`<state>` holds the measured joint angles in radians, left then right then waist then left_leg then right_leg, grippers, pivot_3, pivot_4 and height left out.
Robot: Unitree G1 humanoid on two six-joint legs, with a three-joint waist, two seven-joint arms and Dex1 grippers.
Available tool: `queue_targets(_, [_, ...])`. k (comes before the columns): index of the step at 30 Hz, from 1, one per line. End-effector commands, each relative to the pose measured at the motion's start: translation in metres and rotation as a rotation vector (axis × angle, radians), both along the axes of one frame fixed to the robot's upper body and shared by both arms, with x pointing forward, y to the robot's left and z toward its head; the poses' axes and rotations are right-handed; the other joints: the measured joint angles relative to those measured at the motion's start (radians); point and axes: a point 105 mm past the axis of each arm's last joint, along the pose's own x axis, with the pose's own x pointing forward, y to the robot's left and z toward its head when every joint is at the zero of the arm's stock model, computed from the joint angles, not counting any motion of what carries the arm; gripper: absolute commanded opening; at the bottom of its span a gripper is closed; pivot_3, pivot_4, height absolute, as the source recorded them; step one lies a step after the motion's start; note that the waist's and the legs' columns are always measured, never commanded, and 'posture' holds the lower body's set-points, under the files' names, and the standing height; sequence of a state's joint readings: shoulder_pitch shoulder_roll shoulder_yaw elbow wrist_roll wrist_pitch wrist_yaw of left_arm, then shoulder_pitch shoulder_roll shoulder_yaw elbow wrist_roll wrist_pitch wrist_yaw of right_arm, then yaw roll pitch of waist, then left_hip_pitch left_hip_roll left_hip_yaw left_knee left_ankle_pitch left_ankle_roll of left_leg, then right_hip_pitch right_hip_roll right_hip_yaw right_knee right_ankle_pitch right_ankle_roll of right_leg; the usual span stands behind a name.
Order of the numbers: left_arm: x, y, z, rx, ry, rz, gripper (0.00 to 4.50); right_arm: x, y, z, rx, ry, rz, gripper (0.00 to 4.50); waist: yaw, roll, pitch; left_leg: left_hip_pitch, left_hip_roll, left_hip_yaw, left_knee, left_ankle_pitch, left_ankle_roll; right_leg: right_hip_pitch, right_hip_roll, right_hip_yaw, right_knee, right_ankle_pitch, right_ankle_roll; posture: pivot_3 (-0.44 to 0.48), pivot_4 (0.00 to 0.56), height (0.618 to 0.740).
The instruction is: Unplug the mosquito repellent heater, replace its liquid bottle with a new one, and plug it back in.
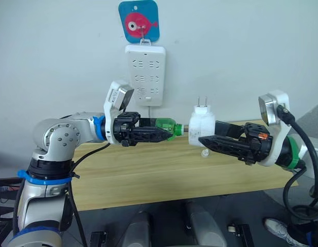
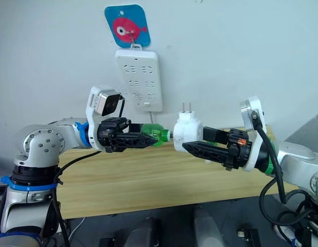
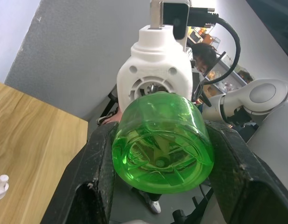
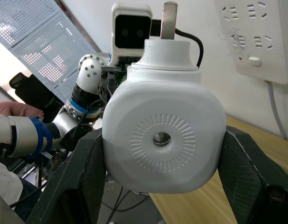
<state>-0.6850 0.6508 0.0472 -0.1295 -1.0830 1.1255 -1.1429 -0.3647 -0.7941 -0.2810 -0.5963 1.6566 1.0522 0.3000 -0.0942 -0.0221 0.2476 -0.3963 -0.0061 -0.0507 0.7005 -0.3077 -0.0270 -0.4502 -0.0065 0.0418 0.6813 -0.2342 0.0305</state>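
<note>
My right gripper (image 1: 202, 136) is shut on the mosquito repellent heater (image 1: 201, 125), a white rounded unit held above the table with its two metal prongs pointing up. My left gripper (image 1: 165, 131) is shut on a translucent green bottle (image 1: 168, 124) lying sideways, its bare neck and wick tip right at the heater's open side. I cannot tell whether this is the old liquid bottle or the new one. In the left wrist view the bottle's base (image 3: 162, 144) sits between the fingers, with the heater's socket (image 3: 155, 77) just beyond it.
A long white power strip (image 1: 144, 74) hangs on the wall under a blue fish hook (image 1: 139, 20), behind and between the arms. A small clear cap (image 1: 205, 153) lies on the wooden table (image 1: 148, 170) below the heater.
</note>
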Motion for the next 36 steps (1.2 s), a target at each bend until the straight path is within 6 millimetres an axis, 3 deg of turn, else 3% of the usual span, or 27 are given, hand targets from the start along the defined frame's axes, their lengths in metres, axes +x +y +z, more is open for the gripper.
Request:
queue_targets(1, [-0.005, -0.004, 0.007, -0.018, -0.043, -0.023, 2.35, -0.011, 0.006, 0.006, 0.011, -0.030, 0.049, 2.95, 0.000, 0.000, -0.001, 0.000, 0.000, 0.000, 0.000, 0.000, 0.000, 0.000, 0.000, 0.000, 0.000, 0.000, 0.000, -0.168, 0.161, 0.730])
queue_targets(12, [-0.004, -0.006, -0.002, 0.002, -0.046, -0.029, 2.35, -0.018, 0.009, 0.010, 0.009, -0.022, 0.096, 2.95, 0.001, 0.001, -0.009, 0.000, 0.000, 0.000, 0.001, 0.000, 0.001, 0.000, 0.000, 0.000, 0.000, 0.000, 0.000, -0.170, 0.157, 0.730])
queue_targets(36, [-0.018, -0.007, 0.002, -0.005, -0.029, -0.106, 2.35, -0.007, 0.006, 0.002, -0.046, -0.015, 0.041, 2.95, 0.002, 0.000, -0.024, 0.000, 0.000, 0.000, 0.002, 0.000, 0.001, 0.001, 0.001, 0.000, 0.001, 0.000, 0.000, -0.173, 0.151, 0.730])
